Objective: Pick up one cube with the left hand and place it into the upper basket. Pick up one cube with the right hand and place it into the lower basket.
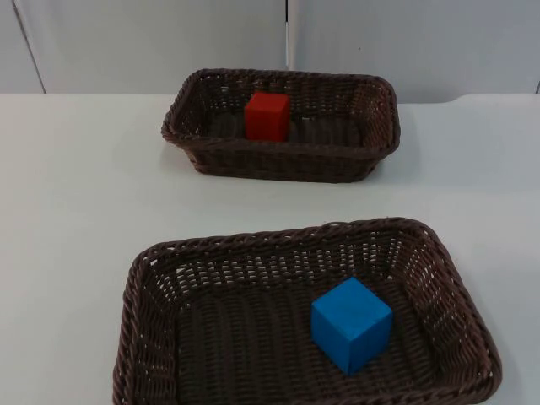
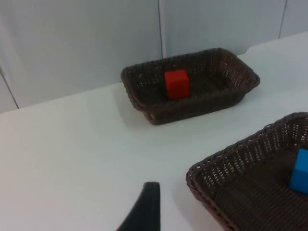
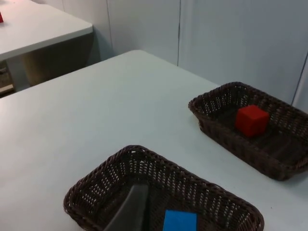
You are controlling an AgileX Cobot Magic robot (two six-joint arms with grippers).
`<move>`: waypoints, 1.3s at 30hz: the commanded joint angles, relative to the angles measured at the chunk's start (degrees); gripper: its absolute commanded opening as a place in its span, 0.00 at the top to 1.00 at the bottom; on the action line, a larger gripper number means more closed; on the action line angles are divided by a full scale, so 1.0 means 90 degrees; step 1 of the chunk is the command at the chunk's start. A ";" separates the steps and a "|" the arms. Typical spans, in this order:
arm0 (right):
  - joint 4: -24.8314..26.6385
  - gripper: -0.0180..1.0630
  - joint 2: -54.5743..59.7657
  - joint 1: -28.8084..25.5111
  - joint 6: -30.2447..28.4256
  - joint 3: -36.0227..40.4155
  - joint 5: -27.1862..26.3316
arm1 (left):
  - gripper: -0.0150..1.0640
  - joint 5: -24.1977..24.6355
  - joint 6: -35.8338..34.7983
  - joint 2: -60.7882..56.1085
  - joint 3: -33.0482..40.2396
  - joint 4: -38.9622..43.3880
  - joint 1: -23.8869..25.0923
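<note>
Both placements look done: blue cube (image 1: 351, 323) sits in the lower basket (image 1: 139, 283), toward its right half, turned a bit off the basket's axis; red cube (image 1: 267, 116) sits in the upper basket (image 1: 173, 126), left of centre, closer to the near wall. My read is we're at the end of the task, arms backed off to a waiting pose above the table; nothing left to pick. Next move, if any, is just hold/park, no grasp needed

Near to far:
- Left gripper: one black fingertip (image 2: 144, 209) visible in the left wrist view, over bare white table (image 2: 72, 154), well apart from both baskets. Second finger not in frame, so I can't tell the opening. Nothing visible in the grip
- Right gripper: one dark fingertip (image 3: 130, 209) in the right wrist view, seen in front of the lower basket's rim (image 3: 96, 185), blue cube (image 3: 180, 221) just beside it in the picture but no sign of contact. Opening: can't tell either. Doesn't appear to hold anything
- Lower basket: dark brown wicker, blue cube resting flat on the floor
- Upper basket: same weave, smaller in view, near the grey partition wall (image 1: 169, 42), red cube upright inside

Baskets are well apart, table between them bare
</note>
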 commanded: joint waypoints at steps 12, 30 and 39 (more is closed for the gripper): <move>0.0000 0.14 -0.0945 0.0032 0.0071 0.0046 0.1326 | 0.16 0.0540 -0.0495 -0.0147 0.0376 0.0376 -0.0032; 0.0000 0.14 -0.1817 0.0032 0.0257 0.0500 0.2141 | 0.16 0.0676 -0.0607 -0.0147 0.0503 0.0424 -0.0032; 0.0000 0.14 -0.2373 0.0032 0.0403 0.0477 0.2756 | 0.16 0.0676 -0.0607 -0.0147 0.0503 0.0424 -0.0032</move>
